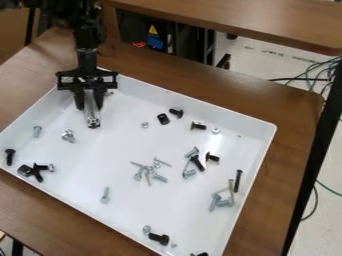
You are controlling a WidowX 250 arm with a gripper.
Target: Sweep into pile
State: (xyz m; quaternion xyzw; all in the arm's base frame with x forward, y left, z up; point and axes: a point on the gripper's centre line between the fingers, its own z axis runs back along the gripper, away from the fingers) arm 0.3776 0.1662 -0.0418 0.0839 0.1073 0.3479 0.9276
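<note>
The black gripper (89,106) hangs over the upper left of the white tray (143,92), pointing down. Between its fingers is a long grey metal piece (91,112), gripped upright, whose lower end comes down close to the tray floor. Screws and bolts lie scattered in the tray. A loose cluster of silver screws (152,171) is at the middle, and another group (224,199) lies at lower right. Black bolts sit near the left wall (10,156), at lower left (27,170), at upper middle (176,113) and near the bottom (159,238).
Raised walls surround the tray, which stands on a brown wooden table (287,142). Behind is a second wooden table (267,22), with dark equipment (160,42) beneath it. Cables (320,70) run over the floor at right.
</note>
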